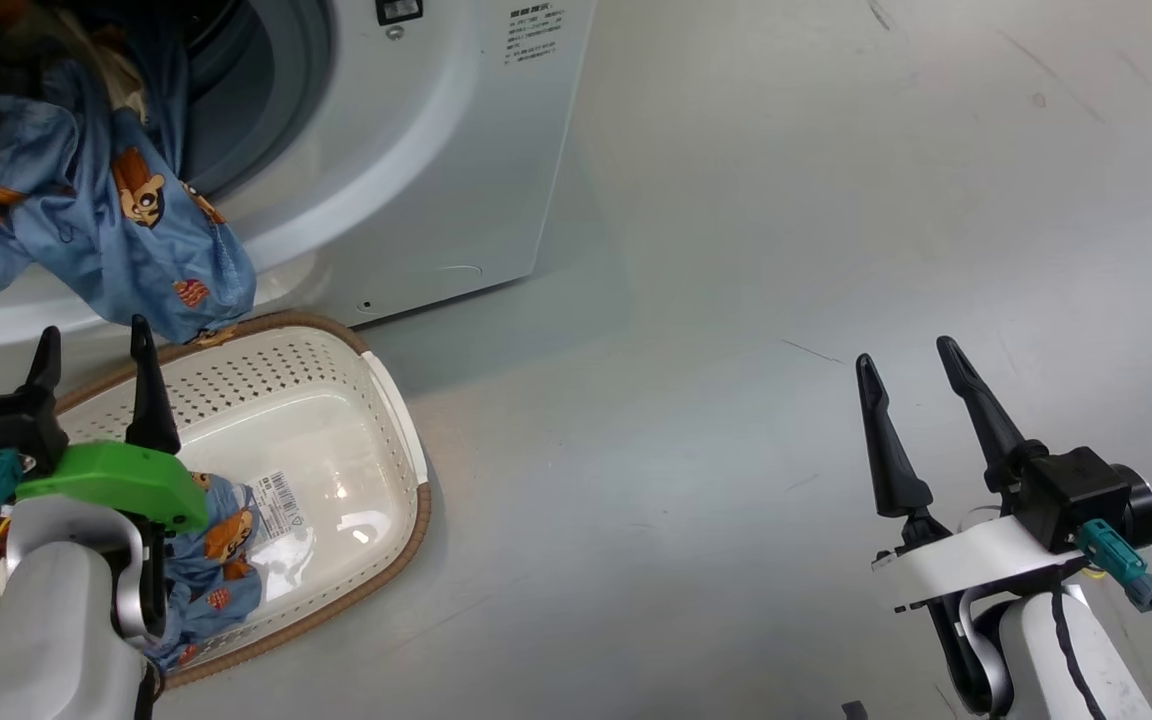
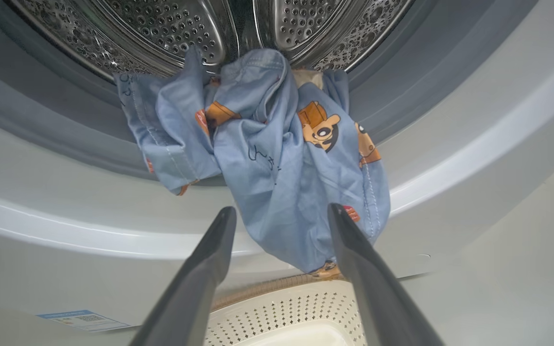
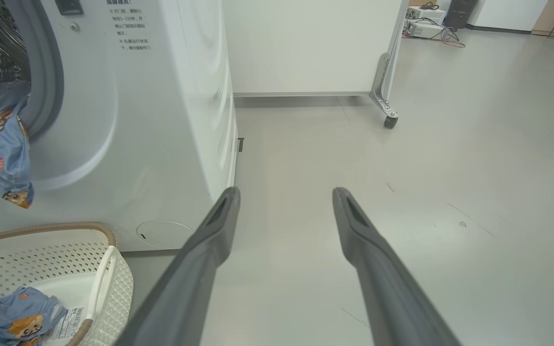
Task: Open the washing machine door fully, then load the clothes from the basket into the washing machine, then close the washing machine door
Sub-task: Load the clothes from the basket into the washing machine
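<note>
Closest to me, my left gripper (image 1: 94, 330) stands spread wide with nothing between its fingers, poised over the far-left edge of the basket (image 1: 418, 520). The basket sits on the floor (image 1: 786, 260), its far rim just beside the foot of the washing machine (image 1: 436, 150). One blue bear-print garment (image 1: 221, 565) lies bunched in the basket's near-left corner, beside the barcode sticker (image 1: 281, 500). My right gripper (image 1: 906, 354) is likewise released and empty, well apart to the right over open floor, with free room on every side.

Just past the left fingertips, a second blue garment (image 2: 277, 182) spills over the lower lip of the machine's opening. Its upper part lies on the grey gasket (image 2: 41, 120) at the mouth of the steel drum (image 2: 176, 24), and its lowest tip dangles at the basket's far rim; I cannot tell whether it touches. In the left wrist view that hanging fold shows between the two fingers, which are not closed on it.

Farther off, beyond the machine's right front corner, the floor runs open up to a white panel on casters (image 3: 306, 48).
</note>
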You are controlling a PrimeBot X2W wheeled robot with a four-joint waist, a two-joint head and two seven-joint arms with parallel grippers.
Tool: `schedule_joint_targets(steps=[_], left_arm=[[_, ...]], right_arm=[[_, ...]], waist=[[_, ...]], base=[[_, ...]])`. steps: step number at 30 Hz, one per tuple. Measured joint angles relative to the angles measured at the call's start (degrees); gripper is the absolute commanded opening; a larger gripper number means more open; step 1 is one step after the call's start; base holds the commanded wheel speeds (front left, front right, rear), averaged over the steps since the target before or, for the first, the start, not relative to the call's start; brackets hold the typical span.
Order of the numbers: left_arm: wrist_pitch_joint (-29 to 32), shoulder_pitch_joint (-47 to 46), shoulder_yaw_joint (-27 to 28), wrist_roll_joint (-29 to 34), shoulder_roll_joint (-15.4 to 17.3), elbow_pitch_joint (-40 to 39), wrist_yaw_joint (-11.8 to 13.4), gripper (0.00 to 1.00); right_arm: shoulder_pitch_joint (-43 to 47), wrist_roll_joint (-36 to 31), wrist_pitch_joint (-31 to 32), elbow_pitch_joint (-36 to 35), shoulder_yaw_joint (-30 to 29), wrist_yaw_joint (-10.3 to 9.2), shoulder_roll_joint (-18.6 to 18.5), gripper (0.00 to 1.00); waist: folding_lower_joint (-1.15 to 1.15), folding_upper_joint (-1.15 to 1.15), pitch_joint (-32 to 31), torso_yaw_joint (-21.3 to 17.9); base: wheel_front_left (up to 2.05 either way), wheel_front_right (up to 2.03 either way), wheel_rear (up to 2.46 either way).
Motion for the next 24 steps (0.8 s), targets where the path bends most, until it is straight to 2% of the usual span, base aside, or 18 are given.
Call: schedule_joint_targets(steps=[11, 17, 24], left_arm=[[1.0, -4.1, 2.1, -2.0, 0.8, 5.3, -0.5, 1.0], [2.0, -7.6, 4.3, -5.0, 1.6, 8.0, -1.5, 1.0], [2.1, -11.3, 5.3, -5.4, 2.9, 10.1, -1.5, 1.0]], right_arm=[[-0.5, 0.1, 0.0, -0.2, 0.0, 0.0, 0.2, 1.0], [-1.0, 0.1, 0.0, -0.5, 0.0, 0.0, 0.2, 1.0], [-1.5, 0.5, 0.0, -1.0, 0.3, 0.01, 0.2, 1.0]], waist=[[0.0, 0.0, 2.6, -3.4], [0.0, 0.0, 3.9, -4.3], [0.0, 0.0, 5.4, -4.9]], base=[[0.0, 0.0, 0.0], [0.0, 0.0, 0.0], [0.0, 0.0, 0.0]])
